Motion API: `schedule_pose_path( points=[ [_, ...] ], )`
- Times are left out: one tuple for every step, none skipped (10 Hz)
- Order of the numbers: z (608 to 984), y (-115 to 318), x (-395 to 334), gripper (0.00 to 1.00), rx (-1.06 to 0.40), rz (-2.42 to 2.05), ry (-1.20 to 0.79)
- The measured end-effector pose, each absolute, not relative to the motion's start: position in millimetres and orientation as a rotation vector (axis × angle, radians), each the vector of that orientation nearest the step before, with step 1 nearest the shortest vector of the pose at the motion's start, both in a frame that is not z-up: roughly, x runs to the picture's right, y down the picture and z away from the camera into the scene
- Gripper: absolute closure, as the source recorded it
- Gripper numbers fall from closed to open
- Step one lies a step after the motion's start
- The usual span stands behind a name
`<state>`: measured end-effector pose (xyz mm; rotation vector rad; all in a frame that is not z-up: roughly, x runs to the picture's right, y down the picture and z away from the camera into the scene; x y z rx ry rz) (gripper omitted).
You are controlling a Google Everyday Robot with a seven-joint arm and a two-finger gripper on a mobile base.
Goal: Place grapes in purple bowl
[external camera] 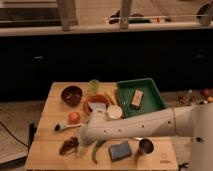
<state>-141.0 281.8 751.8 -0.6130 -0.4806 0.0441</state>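
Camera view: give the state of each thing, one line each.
pincer: low over the table's front-left, beside the grapes
grapes: lying on the table, not in a bowl
purple bowl: upright, no grapes inside
green chilli: lying flat by the arm
green tray: holding a tan block

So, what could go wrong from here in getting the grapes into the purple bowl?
1. The gripper is low at the right end of the grapes, near the front edge of the table; an off-centre grip might let the bunch slip.
2. The orange fruit lies between the grapes and the purple bowl; a low carry could knock it.
3. The green chilli lies just beside the gripper and might get dragged.
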Motion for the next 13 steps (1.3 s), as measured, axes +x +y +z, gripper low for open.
schedule_pose_path(
  points=[
    [755.5,281.1,-142.6,0.2,-0.618,0.041,-0.484],
    [759.4,280.6,-144.1,0.2,-0.624,0.037,-0.487],
    [764.7,280.0,-145.9,0.26,-0.632,0.033,-0.487],
    [768.6,280.7,-148.1,0.37,-0.637,0.029,-0.487],
    [771.1,281.9,-149.7,0.46,-0.641,0.026,-0.488],
    [773.2,282.5,-149.3,0.55,-0.643,0.027,-0.487],
    [775.1,283.7,-148.7,0.67,-0.647,0.031,-0.488],
    [776.2,284.7,-149.4,0.76,-0.649,0.031,-0.49],
    [777.3,284.8,-149.1,0.86,-0.646,0.029,-0.491],
    [777.1,284.9,-148.8,0.96,-0.644,0.027,-0.493],
    [775.9,284.1,-148.6,1.0,-0.642,0.024,-0.495],
    [774.4,283.5,-148.5,1.0,-0.641,0.02,-0.496],
    [771.6,282.2,-148.7,1.0,-0.636,0.014,-0.499]
  ],
)
